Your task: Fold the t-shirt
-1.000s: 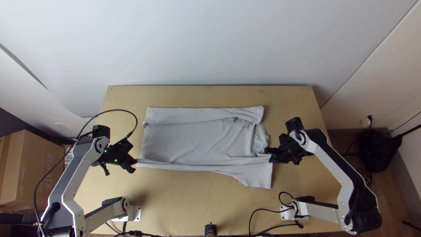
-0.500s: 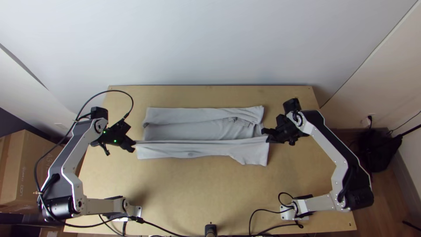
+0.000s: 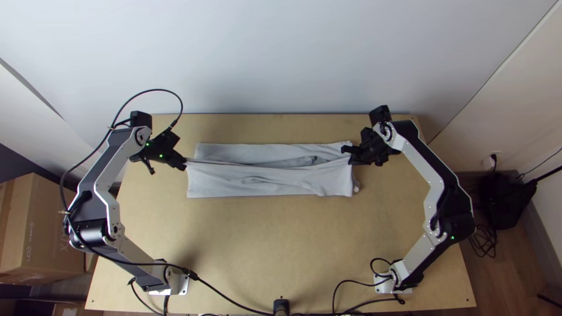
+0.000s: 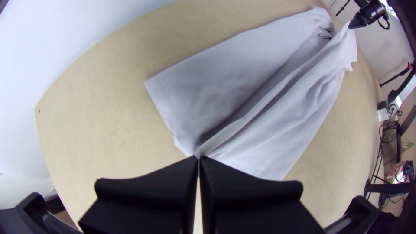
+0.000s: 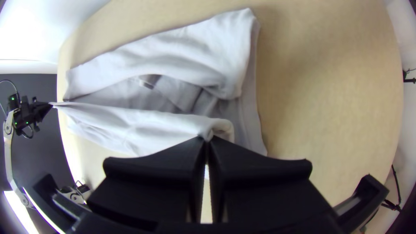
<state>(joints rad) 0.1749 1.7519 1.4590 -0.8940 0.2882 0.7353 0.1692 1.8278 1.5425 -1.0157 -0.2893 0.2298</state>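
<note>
A: In the top view, why is the pale grey cloth t-shirt [image 3: 257,182] held from both ends?

B: Probably so its near edge travels as one line. The left wide-fingered black pincer [image 3: 185,165] pinches one end of the raised edge and the right wide-fingered black pincer [image 3: 348,154] the other, so the cloth hangs fairly straight between them, with some creases.

A: And the strip along the far side [image 3: 249,152]?

B: It lies folded inward on the light wooden bench [image 3: 263,246]. I'd guess the near part is meant to land over it, making a long, narrow bundle.

A: What does the left wrist view add?

B: The left pincer's fingers are pressed together on the very end of the edge. Gripping so little leaves the rest free to drape, though a tip hold might slip if the pull grows.

A: The right wrist view?

B: The right pincer's fingers are closed on the cloth too, near a corner, where it bunches a little. Between the strip and the lifted edge, an inner part of the shirt lies wrinkled; laying the edge down slowly should keep those wrinkles from spreading.

A: So how many of each?

B: One t-shirt, one bench, two pincers with two fingers apiece, and two jointed arms, the left [image 3: 112,165] and the right [image 3: 417,159].
</note>
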